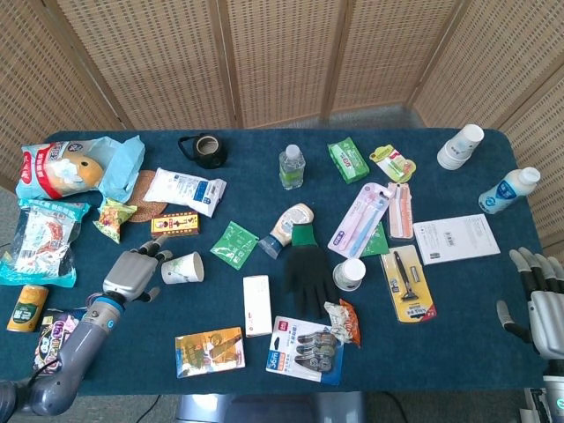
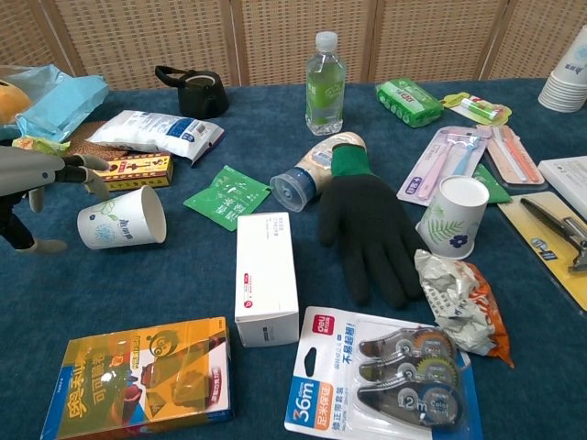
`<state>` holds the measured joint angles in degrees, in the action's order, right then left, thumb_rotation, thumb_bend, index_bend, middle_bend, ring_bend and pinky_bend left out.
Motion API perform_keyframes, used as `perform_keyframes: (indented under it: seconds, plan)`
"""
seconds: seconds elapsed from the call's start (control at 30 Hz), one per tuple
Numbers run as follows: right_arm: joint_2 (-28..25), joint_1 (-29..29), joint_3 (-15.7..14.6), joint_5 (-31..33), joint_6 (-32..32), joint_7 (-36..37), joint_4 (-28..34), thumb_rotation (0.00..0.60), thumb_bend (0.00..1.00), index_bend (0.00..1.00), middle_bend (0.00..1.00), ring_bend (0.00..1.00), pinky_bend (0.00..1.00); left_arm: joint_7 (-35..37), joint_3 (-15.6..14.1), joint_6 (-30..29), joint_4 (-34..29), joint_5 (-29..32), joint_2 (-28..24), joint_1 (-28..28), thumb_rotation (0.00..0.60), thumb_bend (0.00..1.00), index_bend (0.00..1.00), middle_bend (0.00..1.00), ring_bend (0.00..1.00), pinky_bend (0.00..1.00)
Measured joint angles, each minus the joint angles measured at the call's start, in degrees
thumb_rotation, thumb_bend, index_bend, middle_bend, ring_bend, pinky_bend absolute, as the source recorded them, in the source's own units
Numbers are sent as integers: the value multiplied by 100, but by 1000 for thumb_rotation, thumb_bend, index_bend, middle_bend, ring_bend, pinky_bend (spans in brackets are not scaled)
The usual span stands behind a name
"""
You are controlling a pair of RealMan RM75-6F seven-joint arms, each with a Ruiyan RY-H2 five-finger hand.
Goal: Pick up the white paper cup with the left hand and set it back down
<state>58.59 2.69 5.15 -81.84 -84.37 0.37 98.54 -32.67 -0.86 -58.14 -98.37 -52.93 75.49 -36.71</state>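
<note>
The white paper cup [image 1: 183, 267] [image 2: 122, 223] lies on its side on the blue table [image 1: 458, 352], mouth pointing right. My left hand [image 1: 134, 275] [image 2: 37, 179] hovers just left of the cup's base. Its fingers [image 2: 87, 174] are spread and reach over that base, and it holds nothing. I cannot tell whether a fingertip touches the cup. My right hand [image 1: 538, 300] hovers at the table's right edge, fingers apart and empty, far from the cup.
A yellow-red box [image 2: 136, 170] and a green sachet [image 2: 227, 196] lie just behind the cup. A white box [image 2: 266, 275] lies to its right, a picture pack [image 2: 147, 376] in front. Snack bags [image 1: 44, 233] crowd the left edge. Another cup [image 2: 452, 216] stands upright beside a black glove [image 2: 367, 225].
</note>
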Motion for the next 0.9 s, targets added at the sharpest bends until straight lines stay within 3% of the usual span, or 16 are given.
perform_keyframes:
  seconds: [0.9]
  plan:
    - [-41,34,-81,-92,118,162,-43,600,475,1,0,0,0,-370,244,-609,7,339,625,112,600,362,260,120,248,466]
